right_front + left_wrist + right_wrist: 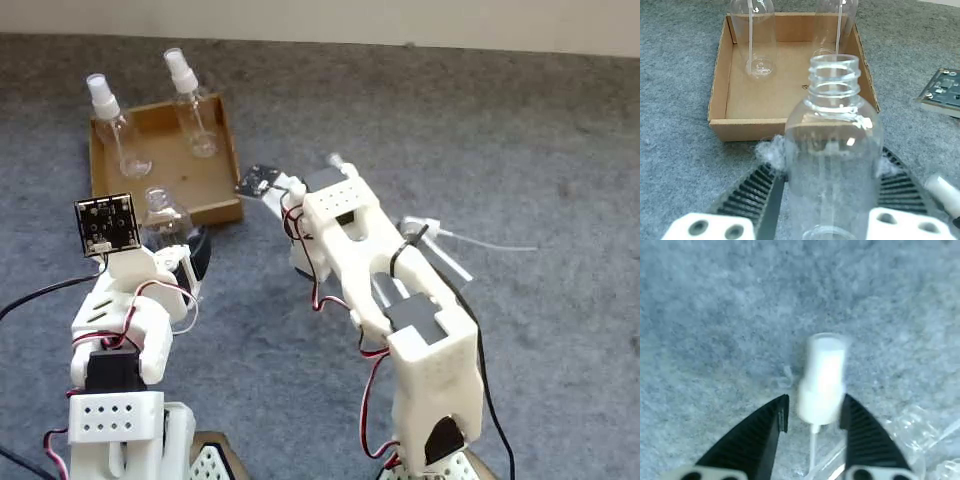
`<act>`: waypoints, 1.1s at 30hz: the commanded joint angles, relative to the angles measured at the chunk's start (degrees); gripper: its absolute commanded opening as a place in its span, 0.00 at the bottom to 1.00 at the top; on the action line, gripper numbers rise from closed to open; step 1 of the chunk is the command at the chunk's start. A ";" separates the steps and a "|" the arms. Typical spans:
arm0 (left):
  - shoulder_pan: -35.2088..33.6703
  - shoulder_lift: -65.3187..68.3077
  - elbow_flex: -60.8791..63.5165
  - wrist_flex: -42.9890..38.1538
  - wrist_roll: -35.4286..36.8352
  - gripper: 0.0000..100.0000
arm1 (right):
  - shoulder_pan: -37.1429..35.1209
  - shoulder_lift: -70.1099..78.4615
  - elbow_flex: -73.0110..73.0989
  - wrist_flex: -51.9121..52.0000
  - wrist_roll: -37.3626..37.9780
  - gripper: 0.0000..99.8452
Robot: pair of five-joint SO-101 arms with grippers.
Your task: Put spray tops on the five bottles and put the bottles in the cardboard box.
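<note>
My left gripper (830, 167) is shut on a clear bottle (832, 145) with no top, held upright just in front of the cardboard box (747, 127). From above, that bottle (163, 208) stands at the box's (165, 108) near edge, with the left gripper (178, 245) around it. Two capped bottles (120, 135) (195, 110) stand inside the box. My right gripper (815, 405) is closing on a white spray top (822, 377) whose thin tube lies on the carpet. In the high view the right gripper (335, 172) is to the right of the box.
A loose spray top (432, 232) with a long tube lies on the carpet right of the right arm. Clear bottle parts (912, 427) lie close to the right gripper. The right arm's camera board (942, 92) sits near the box's right corner.
</note>
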 commanded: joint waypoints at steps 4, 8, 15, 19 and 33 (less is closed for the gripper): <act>-0.13 -1.10 -0.22 -1.41 0.62 0.16 | 0.84 -1.89 -3.74 0.84 0.53 0.03; -0.13 -1.10 -0.22 -1.41 0.62 0.16 | 2.33 -5.76 -3.65 1.01 0.35 0.03; -0.13 -1.10 -0.22 -1.41 0.62 0.16 | 3.38 -17.63 -3.56 1.01 -5.71 0.03; 0.48 -1.10 -0.22 -1.41 0.62 0.16 | 3.38 -26.33 -3.12 1.01 -8.53 0.03; 21.49 -1.10 1.98 -1.49 0.44 0.17 | 3.38 -51.74 -2.95 8.48 -21.80 0.03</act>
